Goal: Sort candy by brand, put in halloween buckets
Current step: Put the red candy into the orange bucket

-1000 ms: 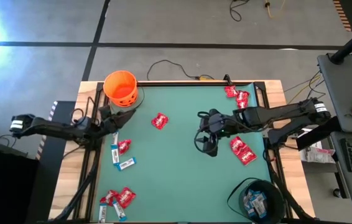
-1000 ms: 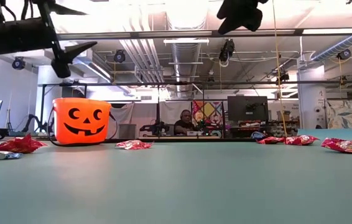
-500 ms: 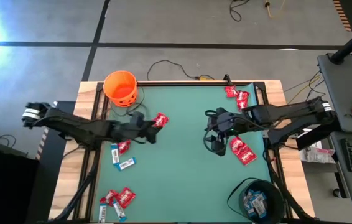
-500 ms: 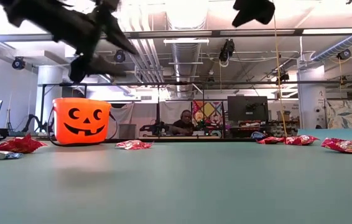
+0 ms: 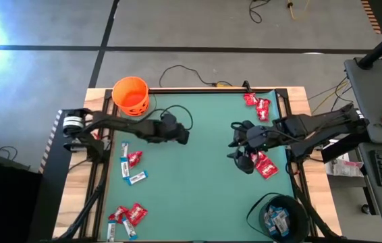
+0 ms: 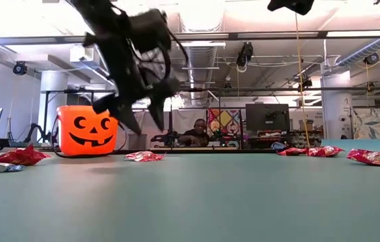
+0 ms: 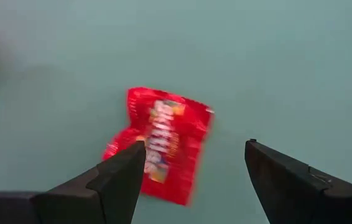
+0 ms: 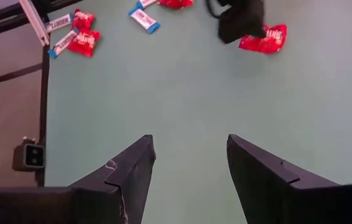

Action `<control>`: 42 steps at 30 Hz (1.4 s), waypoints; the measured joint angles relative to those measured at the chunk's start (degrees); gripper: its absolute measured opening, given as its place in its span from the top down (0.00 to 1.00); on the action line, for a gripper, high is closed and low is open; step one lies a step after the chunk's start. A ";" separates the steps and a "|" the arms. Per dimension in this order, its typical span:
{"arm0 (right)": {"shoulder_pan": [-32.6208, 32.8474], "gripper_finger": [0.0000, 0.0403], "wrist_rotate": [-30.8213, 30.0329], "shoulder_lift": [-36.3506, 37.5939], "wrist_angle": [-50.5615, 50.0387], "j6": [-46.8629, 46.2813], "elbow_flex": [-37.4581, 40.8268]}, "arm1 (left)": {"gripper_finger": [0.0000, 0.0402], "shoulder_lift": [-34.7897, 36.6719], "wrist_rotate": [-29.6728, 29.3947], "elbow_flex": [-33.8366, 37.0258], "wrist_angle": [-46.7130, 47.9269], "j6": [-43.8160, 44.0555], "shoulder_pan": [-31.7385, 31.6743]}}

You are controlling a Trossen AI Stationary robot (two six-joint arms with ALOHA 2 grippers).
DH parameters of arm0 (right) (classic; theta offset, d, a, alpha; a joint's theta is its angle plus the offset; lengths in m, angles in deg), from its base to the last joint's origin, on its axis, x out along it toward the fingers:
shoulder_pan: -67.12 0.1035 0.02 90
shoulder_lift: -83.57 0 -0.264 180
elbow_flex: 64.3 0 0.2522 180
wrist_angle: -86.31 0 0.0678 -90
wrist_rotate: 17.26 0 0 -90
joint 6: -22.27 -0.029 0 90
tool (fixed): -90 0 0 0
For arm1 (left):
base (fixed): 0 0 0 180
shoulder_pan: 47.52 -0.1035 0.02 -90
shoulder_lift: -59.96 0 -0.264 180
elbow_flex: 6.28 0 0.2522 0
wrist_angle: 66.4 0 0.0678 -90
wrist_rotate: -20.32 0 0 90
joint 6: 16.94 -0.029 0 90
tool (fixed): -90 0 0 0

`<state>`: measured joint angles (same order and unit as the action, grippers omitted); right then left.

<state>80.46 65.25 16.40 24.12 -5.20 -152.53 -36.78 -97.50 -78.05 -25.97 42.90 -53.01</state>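
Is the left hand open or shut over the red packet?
Open. In the left wrist view the left hand shows its two fingers spread wide, with the red packet lying flat on the mat between them, not gripped.

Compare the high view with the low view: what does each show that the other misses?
Only the high view shows the black bucket holding blue-and-white bars, and the right gripper, open, by a red packet. Only the low view shows the orange bucket's jack-o'-lantern face and a person in the room behind. Both show the orange bucket, the left gripper, open above the table, and red packets on the green table.
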 joint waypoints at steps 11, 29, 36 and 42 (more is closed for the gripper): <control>4.86 0.52 -3.02 -0.50 -4.65 -7.98 0.00 | 0.35 -6.85 4.47 0.48 -1.96 0.17 -4.53; 7.65 0.52 -16.69 1.05 -16.74 -11.99 0.00 | 0.77 -10.18 1.87 0.70 2.45 -1.64 -2.26; 7.63 0.52 -24.18 2.81 -19.62 -12.39 0.00 | 0.94 -4.45 3.79 1.47 5.00 -3.83 -2.30; 6.52 0.52 -24.61 3.02 -20.66 -12.36 0.00 | 1.00 5.27 1.46 1.25 5.32 -8.69 -3.23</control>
<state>86.98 40.64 19.41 3.46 -17.57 -152.53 -31.50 -96.04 -76.80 -20.65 34.22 -56.23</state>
